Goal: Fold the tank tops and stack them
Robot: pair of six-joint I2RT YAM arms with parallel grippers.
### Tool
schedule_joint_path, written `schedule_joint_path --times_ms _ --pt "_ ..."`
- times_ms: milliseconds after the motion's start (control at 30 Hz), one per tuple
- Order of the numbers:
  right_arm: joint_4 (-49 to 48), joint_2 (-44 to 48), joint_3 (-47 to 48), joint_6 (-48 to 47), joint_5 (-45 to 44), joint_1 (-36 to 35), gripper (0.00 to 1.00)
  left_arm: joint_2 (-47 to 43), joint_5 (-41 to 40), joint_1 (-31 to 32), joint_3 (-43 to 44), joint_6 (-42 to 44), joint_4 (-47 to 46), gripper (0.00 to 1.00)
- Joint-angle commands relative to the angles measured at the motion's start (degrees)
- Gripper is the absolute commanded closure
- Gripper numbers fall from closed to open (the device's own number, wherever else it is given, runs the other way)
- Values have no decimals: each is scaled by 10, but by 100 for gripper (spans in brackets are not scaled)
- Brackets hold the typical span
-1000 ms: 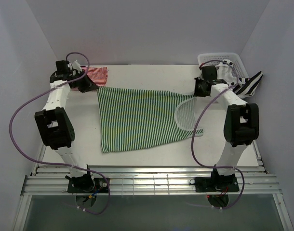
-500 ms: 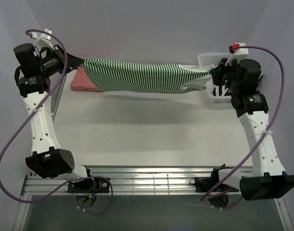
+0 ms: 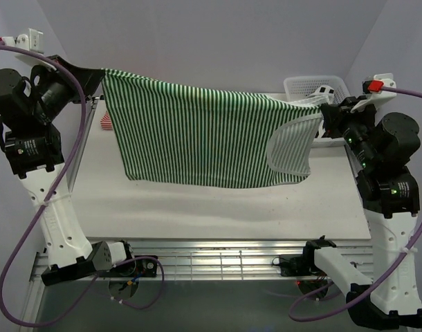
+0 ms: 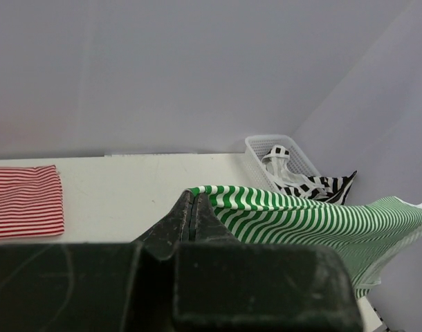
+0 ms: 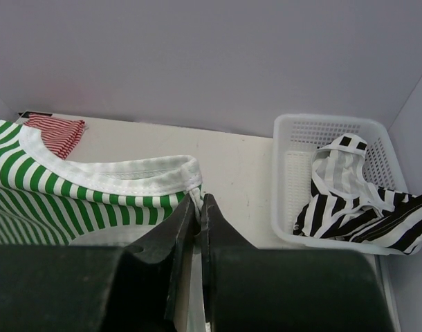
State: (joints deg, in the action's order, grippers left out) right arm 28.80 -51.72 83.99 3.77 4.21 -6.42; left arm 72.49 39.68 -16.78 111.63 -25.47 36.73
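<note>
The green-and-white tank top hangs stretched in the air between both grippers, above the white table. My left gripper is shut on its left corner. My right gripper is shut on its white-trimmed strap end. The red-and-white tank top lies folded flat at the back left of the table; only an edge shows in the top view, and it also shows in the right wrist view. The black-and-white tank top lies crumpled in the basket, spilling over its right rim.
A white plastic lattice basket stands at the back right corner, also seen in the right wrist view and the left wrist view. Grey walls close in the back and sides. A metal rail runs along the near edge.
Both arms have risen and lifted the green top off the table; it went from lying flat to hanging spread in the air between the grippers.
</note>
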Motion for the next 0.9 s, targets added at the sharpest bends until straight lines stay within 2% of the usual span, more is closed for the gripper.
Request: schedule_joint_path --times_ms 0,67,133,233,267,300,333,367,400,433,467,500,533,600,633,667,700,733,767,867 --pt "-5 -33 -23 -10 -11 4 92 47 -24 -5 -64 -12 -6 100" --pt "-26 -50 -68 -5 4 4 92 57 -15 -4 -111 -12 -34 100" --pt "-65 -87 -100 3 13 4 92 76 -5 -4 -197 -14 -100 100" --pt "-133 -158 -157 9 28 4 92 113 5 -3 -294 -27 -188 100" --pt "-152 -180 -174 9 29 4 92 149 7 -3 -313 -31 -207 100" --pt "-169 -233 -179 9 28 4 92 172 8 -3 -330 -41 -255 100" --pt "-193 -264 -177 9 26 4 92 197 9 -2 -348 -54 -274 95" --pt "-198 -329 -155 7 21 4 91 251 14 -1 -349 -62 -292 80" --pt "-199 -361 -136 4 17 3 86 280 6 5 -343 -76 -314 48" --pt "-195 -396 -112 3 8 3 75 311 5 7 -329 -77 -313 36" --pt "-157 -452 -80 -3 0 4 53 367 8 10 -276 -72 -300 21" --pt "-128 -470 -16 -7 2 3 41 388 6 13 -242 -59 -242 2" --pt "-109 -484 5 -7 7 2 26 401 6 16 -216 -48 -222 2" --pt "-91 -479 14 -9 16 -7 23 386 -40 26 -197 -33 -201 2" --pt "-97 -465 0 -7 22 -12 17 370 -57 28 -207 -22 -203 2" --pt "-110 -432 -17 -5 28 -22 15 351 -72 31 -232 -20 -203 2" --pt "-117 -415 -37 4 35 -26 11 312 -83 35 -246 -19 -203 2" --pt "-123 -396 -81 11 45 -30 2 292 -93 37 -262 -19 -202 2" --pt "-125 -359 -103 18 51 -38 10 271 -99 40 -279 -21 -202 2" --pt "-124 -296 -193 46 62 -47 10 197 -127 68 -358 -26 -201 2"
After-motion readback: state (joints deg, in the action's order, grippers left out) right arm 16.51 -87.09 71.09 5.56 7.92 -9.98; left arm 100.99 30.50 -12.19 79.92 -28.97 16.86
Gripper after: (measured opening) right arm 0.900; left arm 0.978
